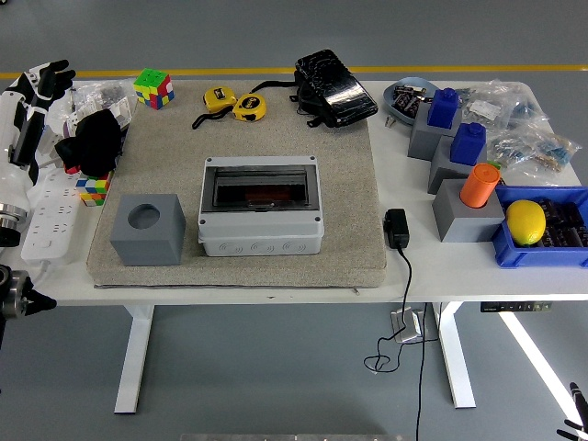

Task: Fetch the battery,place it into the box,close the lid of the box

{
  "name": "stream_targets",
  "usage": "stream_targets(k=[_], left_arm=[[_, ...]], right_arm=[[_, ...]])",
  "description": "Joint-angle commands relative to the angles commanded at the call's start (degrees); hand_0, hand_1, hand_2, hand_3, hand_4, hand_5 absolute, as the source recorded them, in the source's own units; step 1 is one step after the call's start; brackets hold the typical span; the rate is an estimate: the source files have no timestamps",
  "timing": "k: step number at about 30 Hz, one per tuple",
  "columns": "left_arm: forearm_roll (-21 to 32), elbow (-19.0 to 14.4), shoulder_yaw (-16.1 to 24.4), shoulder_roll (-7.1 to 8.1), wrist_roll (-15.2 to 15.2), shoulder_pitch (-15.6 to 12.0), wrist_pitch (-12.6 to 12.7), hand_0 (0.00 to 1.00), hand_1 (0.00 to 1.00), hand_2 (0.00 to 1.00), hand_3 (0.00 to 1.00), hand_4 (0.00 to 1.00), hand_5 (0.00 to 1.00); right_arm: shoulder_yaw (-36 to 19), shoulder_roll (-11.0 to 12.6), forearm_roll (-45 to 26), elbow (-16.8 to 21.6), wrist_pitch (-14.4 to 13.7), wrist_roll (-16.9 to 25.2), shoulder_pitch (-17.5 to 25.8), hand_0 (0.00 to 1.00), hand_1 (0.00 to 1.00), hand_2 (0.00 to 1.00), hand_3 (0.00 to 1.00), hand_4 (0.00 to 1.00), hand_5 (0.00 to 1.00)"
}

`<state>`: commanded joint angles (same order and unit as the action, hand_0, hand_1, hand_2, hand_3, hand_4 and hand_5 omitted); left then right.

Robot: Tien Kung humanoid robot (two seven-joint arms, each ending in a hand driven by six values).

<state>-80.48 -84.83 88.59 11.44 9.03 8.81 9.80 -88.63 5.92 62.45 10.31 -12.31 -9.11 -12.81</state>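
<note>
We see the box point(262, 206) on the grey mat point(349, 193) mid-table, its dark see-through lid point(261, 188) lying flat and shut, with something reddish-brown dim behind the window; we can't tell if that's the battery. Dark cells sit in the blue bin point(514, 250) at the near right beside the lemon point(525, 221), and more of the sort lie in the grey dish point(404, 95) far right; those look like battery stock, though too small to confirm. Our left hand point(46, 81) sits at the far left edge by the clear plastic bag, fingers loosely spread and gripping nothing. Right hand is out of frame apart from a sliver at the bottom right corner, so we can't tell its fingers. This fits either a box shut and waiting to be loaded or one already loaded and closed, so we don't commit to a move from this. If a fetch is due, we judge a pinch on one cell from above works best, staying clear of the lemon and the orange cylinder point(480, 184). For any lid work, push evenly along the near edge so the box doesn't skid on the mat.
</note>
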Motion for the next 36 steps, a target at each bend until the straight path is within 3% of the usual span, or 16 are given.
stream_targets(k=[36], left_arm=[[0.1,-0.1,-0.1,0.18,0.0,0.0,0.2,0.814,0.790,0.766,0.764,0.998,0.998]], right_arm=[[0.4,0.1,-0.2,0.0,0.0,-0.1,0.0,0.805,0.748,0.727,0.785,0.998,0.987]])
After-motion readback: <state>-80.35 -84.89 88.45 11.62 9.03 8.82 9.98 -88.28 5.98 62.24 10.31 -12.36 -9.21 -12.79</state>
